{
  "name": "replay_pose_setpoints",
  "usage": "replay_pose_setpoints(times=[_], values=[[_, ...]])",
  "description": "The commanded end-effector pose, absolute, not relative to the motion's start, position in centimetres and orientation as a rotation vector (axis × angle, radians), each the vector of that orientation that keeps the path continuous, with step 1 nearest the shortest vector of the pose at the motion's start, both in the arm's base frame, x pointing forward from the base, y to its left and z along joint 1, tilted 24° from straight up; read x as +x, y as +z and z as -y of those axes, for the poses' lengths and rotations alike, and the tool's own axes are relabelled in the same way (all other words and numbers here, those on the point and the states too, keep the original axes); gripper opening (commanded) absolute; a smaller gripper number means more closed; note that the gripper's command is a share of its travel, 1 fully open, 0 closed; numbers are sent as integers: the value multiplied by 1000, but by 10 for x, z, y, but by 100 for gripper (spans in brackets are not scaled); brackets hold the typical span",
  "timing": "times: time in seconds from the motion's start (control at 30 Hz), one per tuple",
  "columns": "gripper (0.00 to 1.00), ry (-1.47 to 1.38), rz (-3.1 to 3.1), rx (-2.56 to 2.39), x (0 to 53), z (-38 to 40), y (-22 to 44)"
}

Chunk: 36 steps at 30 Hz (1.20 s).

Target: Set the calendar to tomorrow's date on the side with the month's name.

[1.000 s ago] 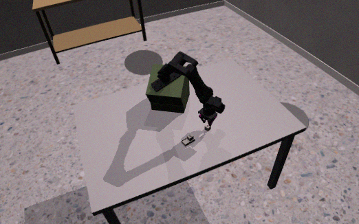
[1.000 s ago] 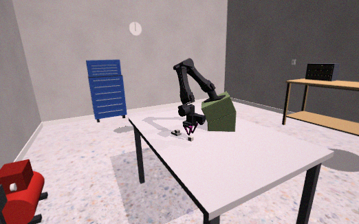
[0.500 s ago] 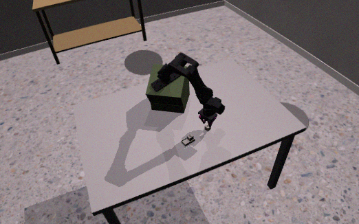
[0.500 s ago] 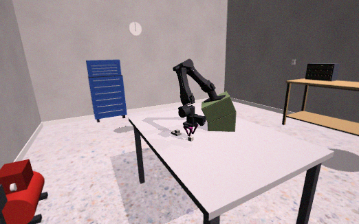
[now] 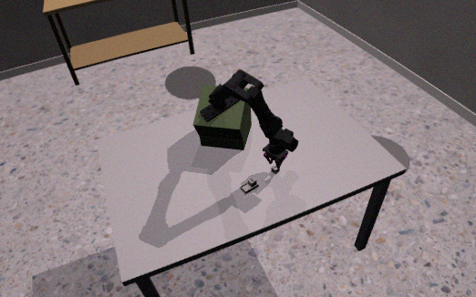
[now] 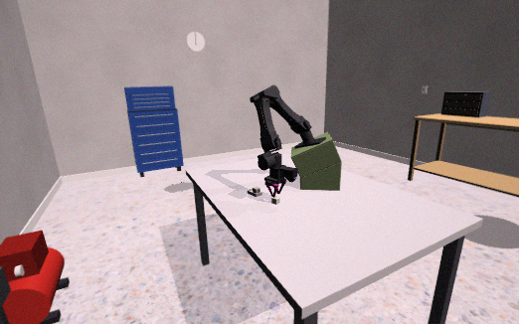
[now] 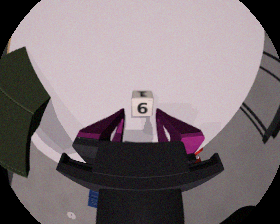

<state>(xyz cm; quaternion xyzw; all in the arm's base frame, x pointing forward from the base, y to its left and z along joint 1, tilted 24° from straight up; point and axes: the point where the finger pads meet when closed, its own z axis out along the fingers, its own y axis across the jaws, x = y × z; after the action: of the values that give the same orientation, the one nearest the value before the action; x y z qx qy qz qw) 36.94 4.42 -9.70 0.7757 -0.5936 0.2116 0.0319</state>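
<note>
A small white cube [image 5: 274, 169] [image 6: 275, 201] [image 7: 142, 106] rests on the table outside the tray. In the wrist view its larger visible face reads 6, and a foreshortened face above it bears a dark mark that I cannot read. My gripper [image 5: 274, 165] [image 6: 275, 194] [image 7: 140, 112] is partly open, pointing down just above this cube, with one fingertip toward each side and nothing gripped. The small tray [image 5: 247, 192] lies on the table beside it, holding one other cube [image 5: 252, 181] [image 6: 257, 190] at one end. That cube's digit and the month side are too small to read.
The green block [image 5: 222, 120] [image 6: 320, 166] [image 7: 16, 110] that carries the arm stands on the white table [image 5: 339, 137] [image 6: 370, 234]. The table's long edge [image 5: 266, 229] runs beyond the tray. Shadows of the arm fall across the tray area.
</note>
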Motion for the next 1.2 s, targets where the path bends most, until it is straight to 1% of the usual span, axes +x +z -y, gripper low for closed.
replay_pose_setpoints(times=[0.0, 1.17], values=[[45, 658, 1836, 2403, 374, -48, -94], [45, 658, 1836, 2403, 376, -50, -94]])
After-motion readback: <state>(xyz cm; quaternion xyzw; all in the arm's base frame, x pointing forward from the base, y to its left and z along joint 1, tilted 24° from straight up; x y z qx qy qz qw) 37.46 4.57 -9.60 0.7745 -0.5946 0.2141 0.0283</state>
